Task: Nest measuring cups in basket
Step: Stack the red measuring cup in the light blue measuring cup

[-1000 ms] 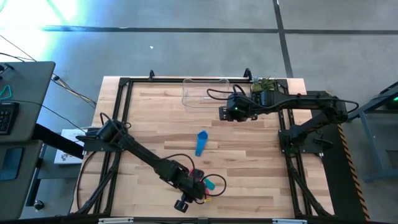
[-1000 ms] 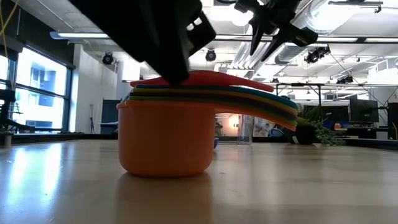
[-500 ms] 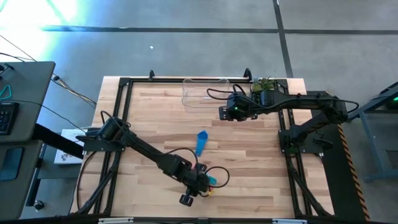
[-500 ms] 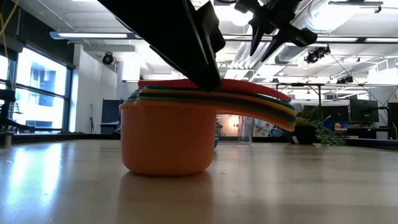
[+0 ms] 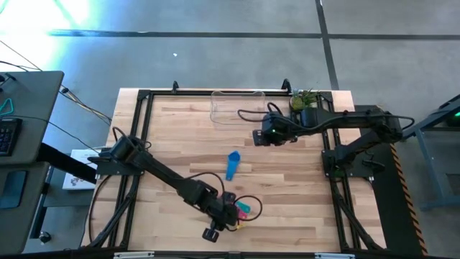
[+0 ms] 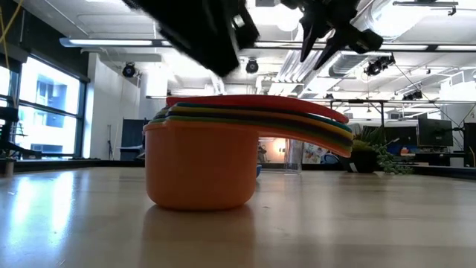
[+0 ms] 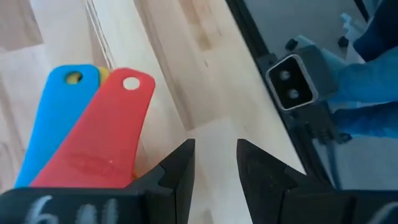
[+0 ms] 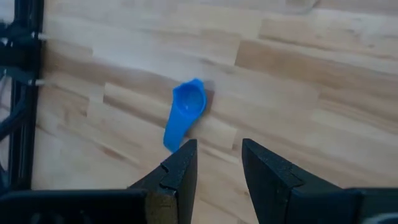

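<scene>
Already most measuring cups (image 6: pixel 201 160) sit nested in one stack on the surface (image 5: pixel 180 144), outside the clear basket (image 5: pixel 237 106). Left claw (image 5: pixel 228 216) hovers released over the stack; right claw (image 5: pixel 267 133) waits released near the basket. One blue cup (image 5: pixel 232 165) lies apart mid-surface.

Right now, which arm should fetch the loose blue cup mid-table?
Probably right. The right gripper is open, empty, with the blue cup ahead in its wrist view. The left gripper hangs over the nested stack at the near edge.
</scene>
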### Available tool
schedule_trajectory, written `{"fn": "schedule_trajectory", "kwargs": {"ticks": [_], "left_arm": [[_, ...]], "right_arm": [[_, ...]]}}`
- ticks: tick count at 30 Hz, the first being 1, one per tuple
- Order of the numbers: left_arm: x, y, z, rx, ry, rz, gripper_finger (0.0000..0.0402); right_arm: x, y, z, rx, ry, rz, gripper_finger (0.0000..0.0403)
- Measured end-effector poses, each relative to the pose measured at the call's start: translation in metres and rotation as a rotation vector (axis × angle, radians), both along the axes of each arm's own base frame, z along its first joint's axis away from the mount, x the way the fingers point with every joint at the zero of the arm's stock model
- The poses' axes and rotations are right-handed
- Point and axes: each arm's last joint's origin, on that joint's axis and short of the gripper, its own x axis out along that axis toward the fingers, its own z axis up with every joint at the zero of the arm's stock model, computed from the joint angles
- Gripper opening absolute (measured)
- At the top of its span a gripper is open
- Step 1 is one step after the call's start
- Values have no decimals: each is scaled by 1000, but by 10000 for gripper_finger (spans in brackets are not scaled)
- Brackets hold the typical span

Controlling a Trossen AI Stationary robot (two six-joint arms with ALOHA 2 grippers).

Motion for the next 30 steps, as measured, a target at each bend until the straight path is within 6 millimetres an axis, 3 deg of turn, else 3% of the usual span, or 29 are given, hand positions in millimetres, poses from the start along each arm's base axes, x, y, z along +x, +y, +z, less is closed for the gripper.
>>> {"fn": "schedule_trajectory", "kwargs": {"ticks": [7, 17, 24, 30], "left_arm": [[-16, 13, 30, 30, 25, 17, 110], [-51, 37, 81, 126, 22, 55, 110], [-77, 61, 114, 141, 35, 79, 110], [-104, 84, 139, 170, 42, 126, 110]], "right_arm": [[1, 32, 5, 17, -61, 60, 119], [1, 99, 15, 51, -244, 113, 119], [4, 136, 35, -4, -523, 142, 119], [7, 157, 64, -87, -832, 215, 119]]}}
